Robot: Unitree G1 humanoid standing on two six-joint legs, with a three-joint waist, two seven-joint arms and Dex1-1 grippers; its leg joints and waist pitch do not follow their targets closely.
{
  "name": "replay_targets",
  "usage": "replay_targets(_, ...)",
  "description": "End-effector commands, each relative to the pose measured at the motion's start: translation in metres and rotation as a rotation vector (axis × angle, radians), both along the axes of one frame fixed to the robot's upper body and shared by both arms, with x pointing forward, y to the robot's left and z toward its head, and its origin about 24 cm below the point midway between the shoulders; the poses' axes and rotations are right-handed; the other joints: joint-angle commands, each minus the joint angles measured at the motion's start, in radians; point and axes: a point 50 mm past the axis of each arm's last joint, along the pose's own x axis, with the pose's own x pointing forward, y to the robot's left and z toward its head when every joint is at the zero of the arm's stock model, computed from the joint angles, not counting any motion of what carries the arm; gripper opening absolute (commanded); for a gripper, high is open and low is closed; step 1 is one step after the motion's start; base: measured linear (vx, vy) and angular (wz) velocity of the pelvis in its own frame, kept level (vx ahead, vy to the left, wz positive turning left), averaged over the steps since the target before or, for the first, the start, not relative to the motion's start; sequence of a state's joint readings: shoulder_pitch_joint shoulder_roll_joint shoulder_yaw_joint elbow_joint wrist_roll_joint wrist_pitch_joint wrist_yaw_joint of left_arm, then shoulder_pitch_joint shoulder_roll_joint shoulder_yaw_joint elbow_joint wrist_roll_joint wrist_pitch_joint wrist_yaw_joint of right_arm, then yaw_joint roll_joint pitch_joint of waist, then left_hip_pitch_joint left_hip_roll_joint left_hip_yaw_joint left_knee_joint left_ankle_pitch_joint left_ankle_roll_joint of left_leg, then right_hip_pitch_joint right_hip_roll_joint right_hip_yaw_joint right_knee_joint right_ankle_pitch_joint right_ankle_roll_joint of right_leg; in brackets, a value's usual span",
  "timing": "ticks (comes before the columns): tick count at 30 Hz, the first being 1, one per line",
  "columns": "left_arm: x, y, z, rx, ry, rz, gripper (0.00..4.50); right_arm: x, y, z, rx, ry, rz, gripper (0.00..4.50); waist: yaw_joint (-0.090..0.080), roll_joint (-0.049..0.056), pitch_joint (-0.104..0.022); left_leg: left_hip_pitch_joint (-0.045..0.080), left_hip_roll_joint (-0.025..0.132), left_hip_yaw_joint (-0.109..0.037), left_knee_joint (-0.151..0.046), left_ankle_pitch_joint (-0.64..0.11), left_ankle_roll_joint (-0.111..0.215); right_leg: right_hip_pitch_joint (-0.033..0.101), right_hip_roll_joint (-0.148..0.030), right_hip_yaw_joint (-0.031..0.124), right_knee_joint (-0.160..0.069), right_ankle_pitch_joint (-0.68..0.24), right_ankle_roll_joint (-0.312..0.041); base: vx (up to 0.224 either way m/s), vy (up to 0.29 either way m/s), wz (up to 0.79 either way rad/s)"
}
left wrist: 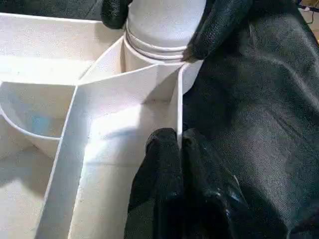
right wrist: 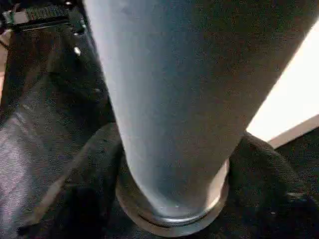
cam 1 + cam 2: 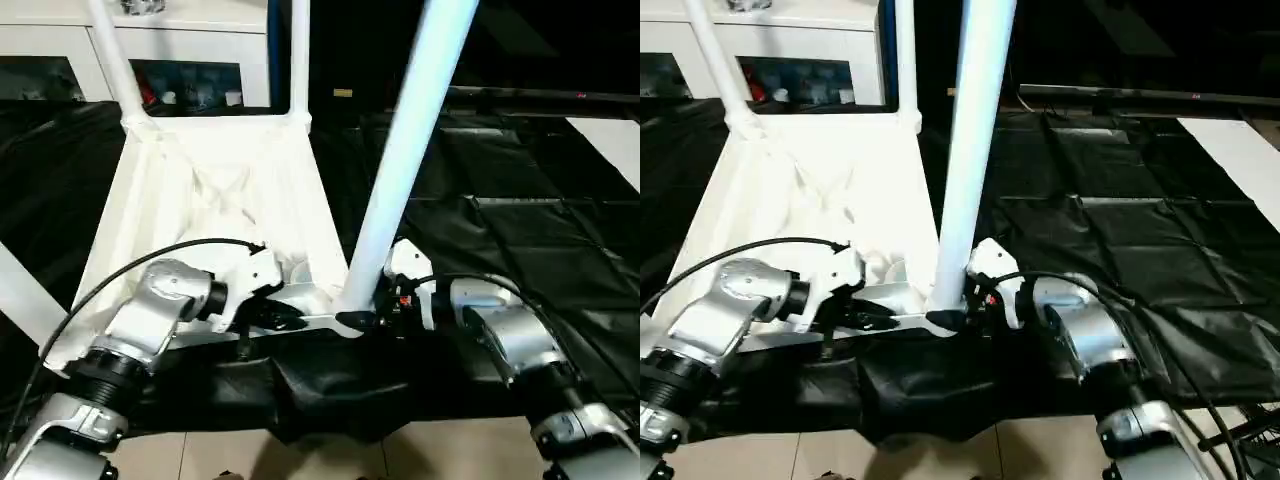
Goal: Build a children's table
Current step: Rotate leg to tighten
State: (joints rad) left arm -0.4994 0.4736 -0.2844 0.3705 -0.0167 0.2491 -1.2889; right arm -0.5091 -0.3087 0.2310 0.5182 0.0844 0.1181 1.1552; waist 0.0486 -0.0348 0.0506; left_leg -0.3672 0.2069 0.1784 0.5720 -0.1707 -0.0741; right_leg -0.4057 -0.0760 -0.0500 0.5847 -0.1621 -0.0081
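Observation:
The white table top (image 3: 200, 190) lies upside down on black sheeting, ribbed underside up. Two white legs (image 3: 115, 60) (image 3: 298, 55) stand in its far corners, and another leg (image 3: 20, 295) slants past its near left side. A fourth leg (image 3: 410, 130) stands in the round socket (image 1: 149, 50) at the near right corner, leaning a little to the right. My right gripper (image 3: 360, 320) is shut on the base of this leg, with a black finger (image 1: 214, 30) pressed against each side. My left gripper (image 1: 177, 144) is shut on the thin rim wall of the table top beside that corner.
A white cabinet with glass doors (image 3: 180, 40) stands behind the table top. Black sheeting (image 3: 500, 200) covers the work table to the right, with a white panel (image 3: 610, 140) at its far right edge. Tiled floor (image 3: 330, 455) shows just in front of me.

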Motion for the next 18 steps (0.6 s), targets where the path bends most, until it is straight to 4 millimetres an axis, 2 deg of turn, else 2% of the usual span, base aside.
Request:
replay_targets(1, -0.007, -0.008, 0.001, -0.032, 0.034, -0.079, 0.00, 0.004, -0.001, 0.007, 0.002, -0.024, 0.010, 2.97, 0.001, 0.006, -0.063, 0.017, 0.025, 0.002, -0.064, -0.231, 0.022, 0.047, -0.053, 0.035, -0.050, -0.205, -0.235, 0.000, 0.000, 0.00)
replay_targets(2, -0.007, -0.008, 0.001, -0.031, 0.036, -0.080, 0.00, 0.004, 0.000, 0.007, 0.004, -0.025, 0.016, 2.86, 0.000, -0.001, -0.064, 0.015, 0.025, 0.003, -0.063, -0.220, 0.024, 0.048, -0.051, 0.035, -0.048, -0.191, -0.234, 0.000, 0.000, 0.00)
replay_targets(4, -0.009, -0.007, 0.000, -0.027, 0.042, -0.081, 0.00, 0.003, 0.003, 0.007, 0.011, -0.020, 0.036, 2.76, 0.002, 0.001, -0.064, 0.015, 0.024, 0.002, -0.063, -0.210, 0.025, 0.048, -0.053, 0.035, -0.046, -0.188, -0.234, 0.000, 0.000, 0.00)
replay_targets(5, -0.009, -0.007, 0.000, -0.027, 0.044, -0.079, 0.00, 0.002, 0.003, 0.006, 0.010, -0.018, 0.040, 2.76, 0.001, -0.003, -0.065, 0.016, 0.025, 0.003, -0.062, -0.209, 0.026, 0.047, -0.052, 0.035, -0.046, -0.182, -0.236, 0.000, 0.000, 0.00)
replay_targets(9, -0.009, -0.007, -0.001, -0.030, 0.044, -0.069, 0.00, 0.000, 0.004, 0.002, 0.008, -0.010, 0.053, 2.72, 0.002, -0.004, -0.065, 0.015, 0.023, 0.003, -0.060, -0.183, 0.035, 0.048, -0.051, 0.035, -0.041, -0.148, -0.242, 0.000, 0.000, 0.00)
replay_targets(14, -0.007, -0.007, -0.002, -0.028, 0.027, -0.037, 0.00, 0.000, 0.006, 0.000, 0.021, -0.006, 0.024, 2.70, 0.003, -0.007, -0.065, 0.015, 0.023, 0.003, -0.060, -0.190, 0.034, 0.048, -0.052, 0.036, -0.042, -0.169, -0.239, 0.000, 0.000, 0.00)
replay_targets(15, -0.005, -0.008, -0.004, -0.016, 0.012, -0.013, 0.00, 0.002, 0.008, -0.002, 0.031, -0.010, -0.015, 2.69, 0.002, -0.010, -0.063, 0.015, 0.023, 0.004, -0.059, -0.199, 0.031, 0.046, -0.053, 0.037, -0.044, -0.186, -0.236, 0.000, 0.000, 0.00)
replay_targets(17, 0.001, -0.013, -0.006, -0.010, -0.023, 0.050, 0.00, 0.007, 0.013, -0.006, 0.043, -0.025, -0.119, 2.69, 0.001, -0.009, -0.058, 0.016, 0.023, 0.002, -0.062, -0.242, 0.015, 0.042, -0.054, 0.037, -0.051, -0.259, -0.219, 0.000, 0.000, 0.00)
replay_targets(18, 0.008, -0.021, -0.007, -0.021, -0.051, 0.121, 0.00, 0.012, 0.018, -0.011, 0.052, -0.024, -0.237, 2.69, -0.002, -0.009, -0.055, 0.016, 0.022, 0.000, -0.064, -0.279, -0.001, 0.038, -0.054, 0.038, -0.057, -0.323, -0.201, 0.000, 0.000, 0.00)
